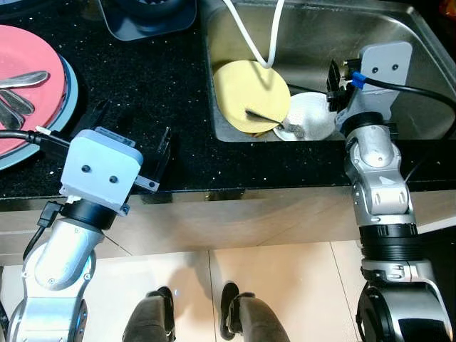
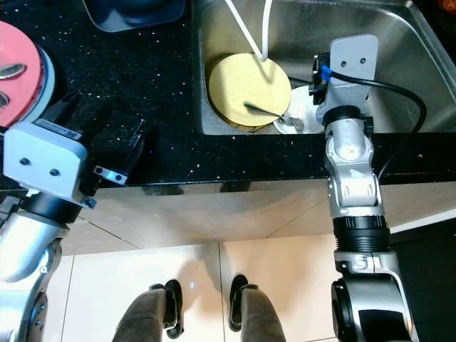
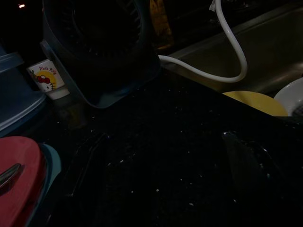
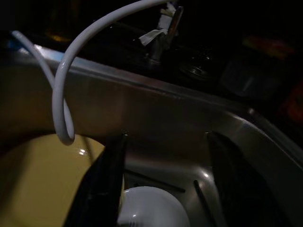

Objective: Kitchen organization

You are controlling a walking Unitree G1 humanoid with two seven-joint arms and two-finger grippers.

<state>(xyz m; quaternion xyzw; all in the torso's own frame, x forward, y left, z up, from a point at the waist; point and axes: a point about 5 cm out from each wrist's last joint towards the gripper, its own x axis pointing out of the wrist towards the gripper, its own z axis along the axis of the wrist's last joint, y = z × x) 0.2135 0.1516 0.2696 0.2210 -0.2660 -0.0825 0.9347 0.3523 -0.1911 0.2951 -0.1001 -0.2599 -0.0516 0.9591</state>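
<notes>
Within the steel sink (image 1: 399,64): yellow plate (image 1: 251,96) with fork (image 1: 274,121), white dish (image 1: 313,115) beside it, white hose (image 1: 258,35) above. Right gripper (image 4: 165,184) hovered over the dish, fingers spread, empty. Left gripper (image 1: 132,139) over black countertop (image 1: 142,78), fingers parted, near red plate (image 1: 25,92).

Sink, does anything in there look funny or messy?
Yes. A white hose droops in a loop down into the sink, just above the yellow plate. A utensil lies across that plate and a white dish, left unwashed.
</notes>
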